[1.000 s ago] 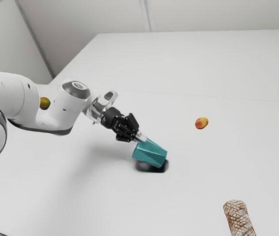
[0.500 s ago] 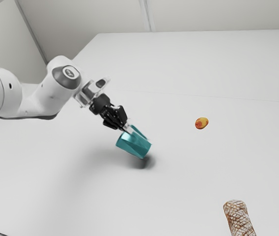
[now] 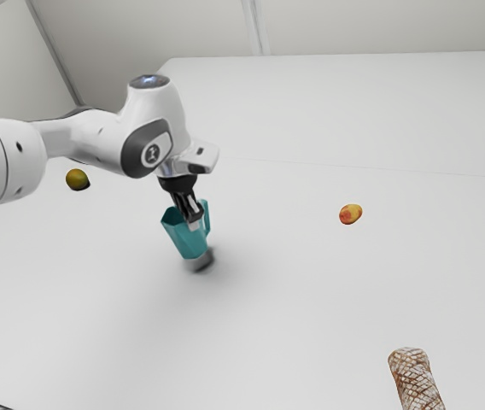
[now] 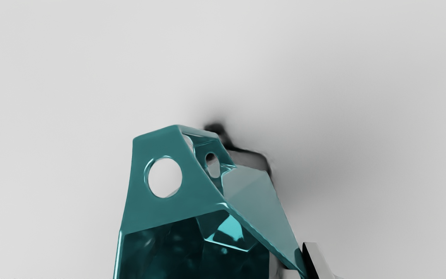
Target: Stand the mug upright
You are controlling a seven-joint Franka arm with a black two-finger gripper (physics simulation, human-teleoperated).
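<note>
Gripper (image 3: 194,224) closed on the wall of the teal mug (image 3: 189,242), one finger inside the rim, the other outside. Mug found tilted, its mouth leaning toward the exterior view's left, its base low over the table (image 3: 311,333); contact there cannot be determined. Orange-yellow fruit (image 3: 350,213) noted on the table, well apart from the mug.
</note>
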